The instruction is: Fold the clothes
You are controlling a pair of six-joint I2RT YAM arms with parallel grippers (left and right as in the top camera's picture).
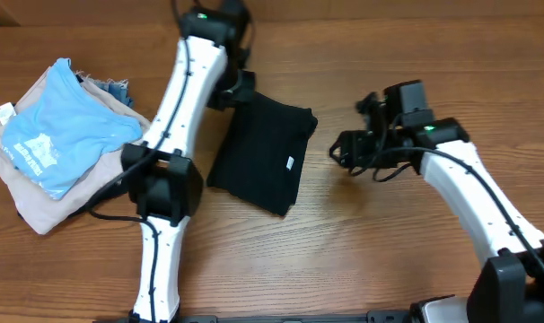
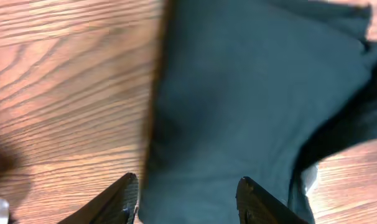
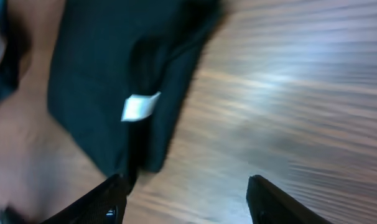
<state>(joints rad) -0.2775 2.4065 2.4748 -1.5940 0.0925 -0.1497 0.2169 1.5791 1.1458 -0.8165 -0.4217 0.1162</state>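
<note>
The brown wood-grain table (image 1: pixel 371 260) is taking up everything I'm looking at, and two white jointed arms are reaching across it from the near edge. A heap of other laundry is lying off to the left, a light blue printed garment (image 1: pixel 61 135) on top of a pale beige-pink one (image 1: pixel 39 202).

The plain black short-sleeved shirt of thin soft fabric (image 1: pixel 258 157) is lying in the middle of the table as a folded oblong. Its long axis is running from the far side towards the near side, leaning a little to the left as it comes nearer.

The left gripper (image 1: pixel 229 90) is hovering right at the shirt's far left corner. Its wrist view is showing the jaws standing apart with black cloth spread flat beneath them, not pinched. The right gripper (image 1: pixel 344 151) is moving well above bare wood, apart from the shirt's right edge, jaws open and holding nothing. The left is plainly the nearer one, I'd say.

The small white neck label (image 3: pixel 140 107) is showing near the right edge.
</note>
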